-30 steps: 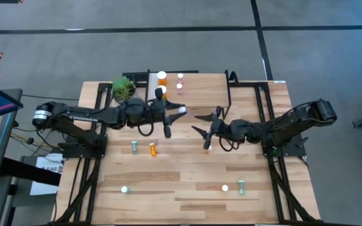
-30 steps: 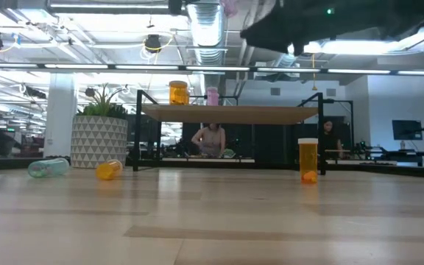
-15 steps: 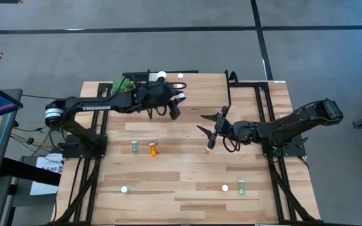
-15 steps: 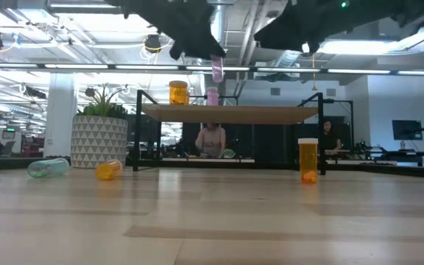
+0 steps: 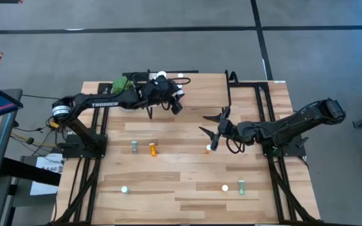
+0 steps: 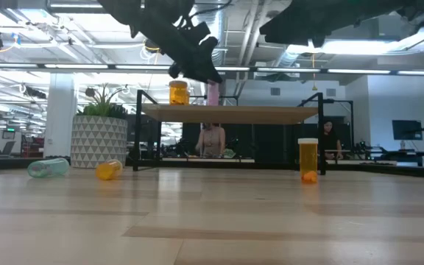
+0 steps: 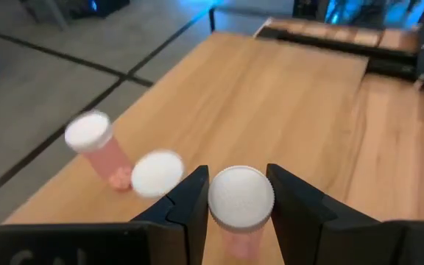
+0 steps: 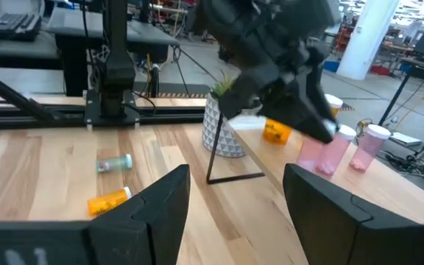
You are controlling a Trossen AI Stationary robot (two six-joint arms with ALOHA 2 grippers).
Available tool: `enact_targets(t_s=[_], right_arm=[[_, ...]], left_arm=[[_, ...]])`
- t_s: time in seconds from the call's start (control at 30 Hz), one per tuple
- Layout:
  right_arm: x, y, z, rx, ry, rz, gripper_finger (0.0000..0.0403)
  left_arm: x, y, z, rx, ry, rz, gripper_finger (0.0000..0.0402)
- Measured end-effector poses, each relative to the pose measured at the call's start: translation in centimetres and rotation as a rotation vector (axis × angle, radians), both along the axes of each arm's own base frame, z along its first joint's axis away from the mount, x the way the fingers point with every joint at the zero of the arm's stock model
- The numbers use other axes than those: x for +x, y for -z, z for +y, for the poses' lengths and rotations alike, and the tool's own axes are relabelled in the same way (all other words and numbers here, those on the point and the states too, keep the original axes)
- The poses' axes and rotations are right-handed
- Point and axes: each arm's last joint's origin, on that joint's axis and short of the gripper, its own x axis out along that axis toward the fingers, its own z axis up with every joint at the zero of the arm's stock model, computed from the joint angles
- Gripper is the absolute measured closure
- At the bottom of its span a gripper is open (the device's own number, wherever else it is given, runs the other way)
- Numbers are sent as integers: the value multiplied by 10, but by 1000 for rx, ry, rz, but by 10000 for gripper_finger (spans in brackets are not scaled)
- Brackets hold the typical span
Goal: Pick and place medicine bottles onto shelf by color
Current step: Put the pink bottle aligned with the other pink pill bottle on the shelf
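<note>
While ceiling lights [image 6: 20,38] glow, bottles [image 6: 109,170] litter the plank tabletop [image 6: 212,221].

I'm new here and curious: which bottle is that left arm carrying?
Find the low light-wood shelf at the table's far edge. Above it the left tool grips a small pink white-capped bottle; unlike the pink bottles standing alongside, it sits between dark fingers.

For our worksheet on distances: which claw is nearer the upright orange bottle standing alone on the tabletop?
Right claw, just beside the orange bottle. The left claw is over the shelf.
</note>
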Motion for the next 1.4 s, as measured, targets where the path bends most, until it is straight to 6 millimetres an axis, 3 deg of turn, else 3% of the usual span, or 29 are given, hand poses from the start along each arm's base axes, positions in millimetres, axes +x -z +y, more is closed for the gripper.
enact_targets(t_s=[1.23,1.4], right_arm=[[0,0,0,1,-1,-4,163],[0,0,0,0,-1,-3,163]], left_arm=[[4,7,-2,-27,30,11,292],[3,7,-2,-31,27,19,272]])
